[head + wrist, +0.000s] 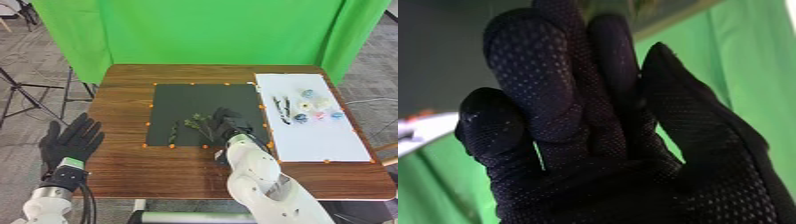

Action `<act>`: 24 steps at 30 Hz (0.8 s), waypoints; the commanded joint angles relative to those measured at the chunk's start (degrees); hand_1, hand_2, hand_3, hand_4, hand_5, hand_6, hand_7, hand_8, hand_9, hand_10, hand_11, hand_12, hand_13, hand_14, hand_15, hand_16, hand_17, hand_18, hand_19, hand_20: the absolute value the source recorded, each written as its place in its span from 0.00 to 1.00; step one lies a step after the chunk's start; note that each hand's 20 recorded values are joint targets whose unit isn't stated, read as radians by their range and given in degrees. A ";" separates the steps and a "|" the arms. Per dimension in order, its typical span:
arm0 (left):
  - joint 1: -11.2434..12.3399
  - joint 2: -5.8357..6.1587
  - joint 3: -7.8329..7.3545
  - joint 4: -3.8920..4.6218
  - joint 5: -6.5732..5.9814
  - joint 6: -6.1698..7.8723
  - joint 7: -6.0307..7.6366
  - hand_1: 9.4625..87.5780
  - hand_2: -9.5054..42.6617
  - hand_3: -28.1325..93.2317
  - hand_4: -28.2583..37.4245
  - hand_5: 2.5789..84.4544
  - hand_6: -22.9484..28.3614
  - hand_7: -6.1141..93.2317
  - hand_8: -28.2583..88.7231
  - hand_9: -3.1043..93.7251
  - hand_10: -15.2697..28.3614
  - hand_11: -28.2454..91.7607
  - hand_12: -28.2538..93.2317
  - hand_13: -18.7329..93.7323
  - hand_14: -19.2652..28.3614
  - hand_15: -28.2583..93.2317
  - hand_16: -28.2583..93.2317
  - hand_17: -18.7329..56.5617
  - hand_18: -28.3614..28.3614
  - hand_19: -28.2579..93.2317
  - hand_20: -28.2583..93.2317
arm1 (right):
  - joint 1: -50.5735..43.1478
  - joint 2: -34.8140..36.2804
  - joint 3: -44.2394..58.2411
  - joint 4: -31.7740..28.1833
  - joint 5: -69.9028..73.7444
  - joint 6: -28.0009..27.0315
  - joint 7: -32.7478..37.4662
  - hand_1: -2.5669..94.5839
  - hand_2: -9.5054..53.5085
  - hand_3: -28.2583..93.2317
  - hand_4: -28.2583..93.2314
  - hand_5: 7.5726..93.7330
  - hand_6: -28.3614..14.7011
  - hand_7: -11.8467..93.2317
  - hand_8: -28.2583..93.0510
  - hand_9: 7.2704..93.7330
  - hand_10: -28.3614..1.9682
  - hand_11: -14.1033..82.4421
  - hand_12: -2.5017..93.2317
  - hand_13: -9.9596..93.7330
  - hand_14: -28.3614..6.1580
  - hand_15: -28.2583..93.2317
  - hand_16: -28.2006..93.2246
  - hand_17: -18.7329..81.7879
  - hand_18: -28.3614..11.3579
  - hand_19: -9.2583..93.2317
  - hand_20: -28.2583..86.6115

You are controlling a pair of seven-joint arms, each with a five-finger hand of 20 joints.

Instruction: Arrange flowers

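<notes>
In the head view my right hand is over the right part of the dark mat, close beside a leafy green sprig. A thin dark green stem lies farther left on the mat. On the white sheet are dark twigs, a blue flower, a white flower and a pink flower. My left hand is open, left of the table. In the right wrist view the right hand has relaxed fingers, no held thing visible.
The brown table has orange markers around the mat and sheet. A green curtain hangs behind its far edge. Tripod legs stand at the left, and a chair is partly visible at the right edge.
</notes>
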State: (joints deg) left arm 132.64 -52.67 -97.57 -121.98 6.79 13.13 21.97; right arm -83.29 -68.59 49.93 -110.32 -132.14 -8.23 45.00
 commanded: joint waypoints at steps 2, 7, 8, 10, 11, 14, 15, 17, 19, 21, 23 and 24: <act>0.86 -0.34 -0.19 -0.55 -0.77 0.59 0.12 0.21 0.37 0.82 0.00 0.45 0.61 0.23 0.16 0.37 0.69 0.44 0.33 0.36 0.71 0.55 0.16 0.18 0.69 0.48 0.30 | -0.97 -1.37 -0.26 -0.86 -0.23 -3.67 0.29 0.43 0.49 0.82 0.03 0.63 0.48 0.69 0.42 0.83 0.26 0.27 0.18 0.92 0.54 0.63 0.49 0.72 0.17 1.00 0.57; 0.73 -0.44 -0.25 -0.43 -0.77 0.50 -0.03 0.21 0.37 0.82 0.00 0.45 0.60 0.23 0.15 0.37 0.69 0.44 0.33 0.36 0.71 0.55 0.16 0.18 0.69 0.48 0.30 | -1.83 -1.60 0.09 -2.23 2.56 -4.85 -0.31 0.43 0.49 0.83 0.04 0.63 0.48 0.70 0.42 0.84 0.27 0.27 0.18 0.92 0.54 0.63 0.49 0.72 0.17 1.00 0.57; 0.85 -0.42 -0.26 -0.46 -0.77 0.47 0.10 0.21 0.37 0.82 0.00 0.45 0.60 0.24 0.16 0.37 0.69 0.44 0.33 0.36 0.71 0.55 0.16 0.18 0.69 0.48 0.30 | -1.97 -1.75 0.19 -2.43 2.90 -5.18 -0.56 0.43 0.49 0.83 0.04 0.63 0.48 0.70 0.42 0.84 0.27 0.27 0.19 0.92 0.54 0.63 0.49 0.72 0.17 1.00 0.57; 0.82 -0.48 -0.30 -0.43 -0.66 0.57 -0.03 0.21 0.37 0.82 0.00 0.45 0.60 0.24 0.15 0.37 0.69 0.44 0.33 0.36 0.71 0.55 0.16 0.18 0.69 0.49 0.30 | -1.94 -1.86 -0.05 -2.83 2.62 -5.68 -0.10 0.43 0.49 0.82 0.04 0.63 0.48 0.70 0.42 0.84 0.27 0.28 0.19 0.93 0.55 0.63 0.49 0.72 0.17 1.00 0.56; 0.89 -0.54 -0.39 -0.36 -0.26 0.54 -0.27 0.21 0.37 0.82 0.00 0.45 0.60 0.24 0.15 0.37 0.69 0.44 0.33 0.36 0.71 0.55 0.16 0.18 0.69 0.49 0.30 | -1.89 -1.95 -0.06 -2.87 2.22 -5.89 -0.19 0.43 0.48 0.82 0.04 0.63 0.48 0.70 0.42 0.84 0.27 0.28 0.19 0.93 0.55 0.63 0.49 0.72 0.17 1.00 0.56; 1.10 -0.73 -0.53 -0.30 -0.05 0.69 -0.63 0.21 0.37 0.82 0.00 0.45 0.60 0.24 0.15 0.37 0.69 0.44 0.33 0.36 0.71 0.55 0.16 0.18 0.69 0.49 0.30 | -2.09 -2.08 0.13 -3.45 2.50 -5.91 0.04 0.43 0.48 0.82 0.04 0.63 0.48 0.70 0.42 0.84 0.27 0.28 0.19 0.93 0.55 0.63 0.49 0.72 0.17 1.00 0.56; 1.37 -0.73 -0.67 -0.43 -0.61 0.51 -0.35 0.21 0.37 0.82 0.00 0.45 0.60 0.24 0.15 0.37 0.69 0.44 0.33 0.36 0.71 0.55 0.16 0.18 0.69 0.49 0.30 | -2.10 -2.08 -0.01 -3.60 2.43 -5.91 0.24 0.43 0.48 0.82 0.04 0.63 0.48 0.70 0.42 0.84 0.27 0.28 0.19 0.93 0.55 0.63 0.49 0.72 0.17 1.00 0.56; 1.32 -0.85 -0.77 -0.40 0.04 0.59 -0.68 0.21 0.37 0.82 0.00 0.45 0.60 0.24 0.15 0.37 0.69 0.44 0.33 0.36 0.71 0.55 0.16 0.18 0.69 0.49 0.30 | -2.30 -2.16 0.04 -3.69 1.43 -6.63 0.20 0.43 0.47 0.83 0.04 0.63 0.48 0.70 0.42 0.84 0.28 0.28 0.19 0.93 0.55 0.63 0.49 0.72 0.17 1.00 0.56; 1.62 -0.84 -0.88 -0.58 -0.29 0.64 -0.24 0.21 0.37 0.82 0.00 0.45 0.60 0.24 0.15 0.37 0.69 0.44 0.33 0.36 0.71 0.55 0.16 0.18 0.69 0.49 0.30 | -2.37 -2.08 0.18 -4.06 2.20 -6.95 0.57 0.43 0.47 0.83 0.04 0.63 0.48 0.70 0.43 0.85 0.28 0.28 0.19 0.93 0.55 0.63 0.49 0.72 0.17 1.00 0.56; 1.36 -0.80 -0.83 -0.42 -0.29 0.52 -0.20 0.21 0.37 0.82 0.00 0.45 0.60 0.24 0.15 0.37 0.69 0.44 0.33 0.36 0.71 0.55 0.16 0.18 0.69 0.49 0.30 | -2.20 -1.73 0.20 -4.16 1.64 -6.88 0.75 0.43 0.46 0.83 0.04 0.63 0.48 0.70 0.43 0.85 0.28 0.28 0.19 0.93 0.55 0.62 0.49 0.73 0.16 1.00 0.56; 1.42 -0.94 -0.75 -0.41 -0.43 0.33 0.11 0.21 0.37 0.82 0.00 0.45 0.60 0.24 0.15 0.37 0.69 0.44 0.33 0.36 0.71 0.55 0.16 0.18 0.69 0.49 0.30 | -2.02 -0.63 0.33 -4.55 0.21 -6.04 1.01 0.43 0.46 0.83 0.05 0.63 0.48 0.70 0.43 0.85 0.28 0.28 0.19 0.93 0.55 0.62 0.49 0.73 0.16 1.00 0.56; 1.61 -0.98 -0.77 -0.56 -0.55 0.37 0.31 0.21 0.37 0.82 0.00 0.45 0.60 0.24 0.15 0.37 0.69 0.44 0.33 0.36 0.71 0.55 0.16 0.18 0.69 0.49 0.30 | -1.93 0.37 0.35 -4.83 -0.91 -3.88 0.95 0.42 0.45 0.83 0.05 0.63 0.48 0.70 0.43 0.85 0.28 0.28 0.19 0.93 0.55 0.62 0.49 0.73 0.16 1.00 0.56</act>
State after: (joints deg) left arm 133.35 -53.04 -98.09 -122.00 6.54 13.33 21.86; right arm -85.12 -70.20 50.09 -113.68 -129.49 -14.60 45.11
